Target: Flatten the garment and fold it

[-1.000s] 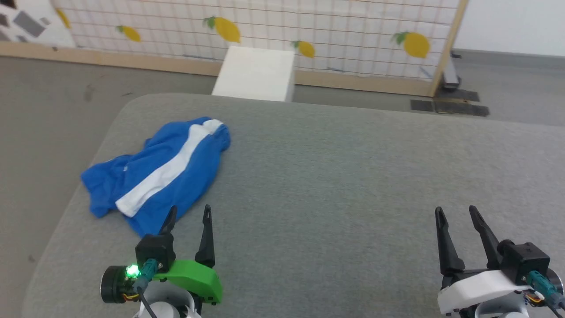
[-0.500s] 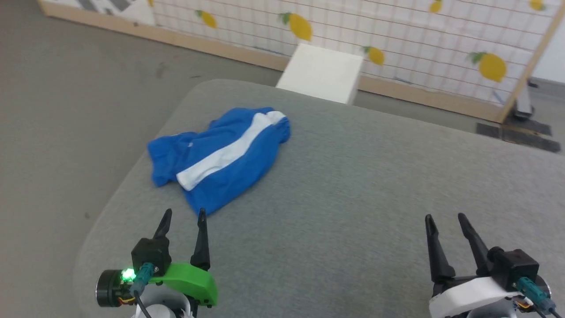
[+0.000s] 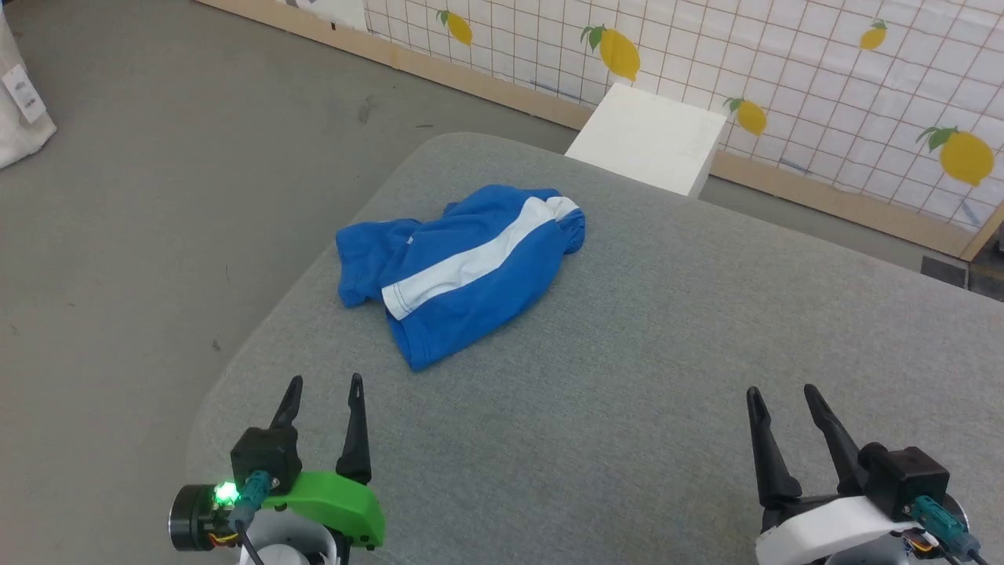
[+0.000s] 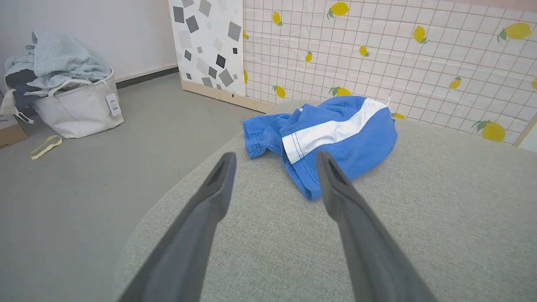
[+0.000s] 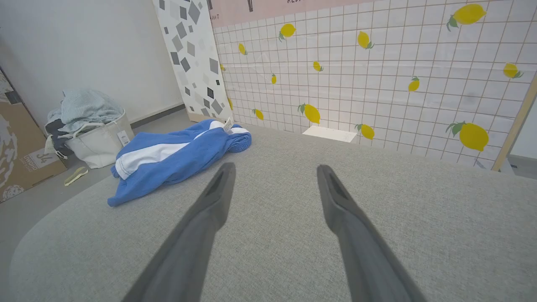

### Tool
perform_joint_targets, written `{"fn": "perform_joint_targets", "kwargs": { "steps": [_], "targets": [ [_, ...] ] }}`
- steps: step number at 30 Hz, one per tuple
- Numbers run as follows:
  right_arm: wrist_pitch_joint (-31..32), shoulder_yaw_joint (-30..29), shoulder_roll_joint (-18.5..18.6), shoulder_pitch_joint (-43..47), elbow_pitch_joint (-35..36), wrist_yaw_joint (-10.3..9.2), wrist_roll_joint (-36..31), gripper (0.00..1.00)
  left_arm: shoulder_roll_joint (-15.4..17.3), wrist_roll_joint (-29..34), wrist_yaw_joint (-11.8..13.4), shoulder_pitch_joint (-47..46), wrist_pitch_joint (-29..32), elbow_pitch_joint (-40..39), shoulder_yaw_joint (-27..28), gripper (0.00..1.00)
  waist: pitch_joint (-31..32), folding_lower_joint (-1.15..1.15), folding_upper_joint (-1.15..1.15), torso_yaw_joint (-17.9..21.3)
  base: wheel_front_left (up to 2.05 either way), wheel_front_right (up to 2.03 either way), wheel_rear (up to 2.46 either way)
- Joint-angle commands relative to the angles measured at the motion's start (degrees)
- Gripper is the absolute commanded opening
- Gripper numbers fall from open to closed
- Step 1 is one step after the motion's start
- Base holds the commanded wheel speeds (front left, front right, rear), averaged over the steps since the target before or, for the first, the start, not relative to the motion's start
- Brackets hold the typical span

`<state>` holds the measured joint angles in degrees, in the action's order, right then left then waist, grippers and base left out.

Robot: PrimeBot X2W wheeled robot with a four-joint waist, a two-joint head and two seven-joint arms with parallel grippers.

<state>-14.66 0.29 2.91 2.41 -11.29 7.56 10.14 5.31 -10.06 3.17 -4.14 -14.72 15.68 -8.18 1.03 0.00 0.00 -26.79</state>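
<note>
The garment, bright blue shorts with a wide white side stripe, lies crumpled near the far left corner of the grey padded table. It also shows ahead in the left wrist view and to the left in the right wrist view, where a small white tag sticks up at its far end. My left gripper hovers open over the table's near left part, a short way in front of the shorts. My right gripper hovers open at the near right, far from them. Neither holds anything.
The table's rounded left edge drops to grey floor. A white box stands just behind the table, before a lemon-patterned screen. A white laundry basket heaped with cloth sits on the floor to the left, beside a cardboard box.
The head camera has swung to the left, so the shorts and table have shifted right in the picture. The shorts lie as before and both grippers stay open.
</note>
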Motion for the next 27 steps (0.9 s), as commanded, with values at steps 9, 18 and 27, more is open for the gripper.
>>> {"fn": "perform_joint_targets", "kwargs": {
  "steps": [9, 18, 27],
  "targets": [
    [-0.34, 0.65, -0.03, 0.36, -0.30, -0.08, 0.42, 1.00, 0.52, -0.85, 0.17, -0.80, -0.26, 0.92, -0.50, 1.00, 0.00, 0.00, 0.00, 0.49, 0.00, 0.00, 0.00],
    [0.47, 0.75, -0.03, -0.44, 0.99, -0.08, -0.98, 1.00, 1.92, -3.42, -3.39, -12.24, 3.33, 6.05, -0.16, 1.00, -2.68, 0.00, 0.00, 2.01, 0.00, 0.00, 0.00],
    [3.53, 1.18, -0.03, -3.30, 4.69, -0.08, -3.81, 1.00, 4.48, -8.36, -7.63, -30.01, 13.48, 19.04, 1.53, 1.00, -10.02, 0.00, 0.00, 7.24, 0.00, 0.00, 0.00]
  ]
}}
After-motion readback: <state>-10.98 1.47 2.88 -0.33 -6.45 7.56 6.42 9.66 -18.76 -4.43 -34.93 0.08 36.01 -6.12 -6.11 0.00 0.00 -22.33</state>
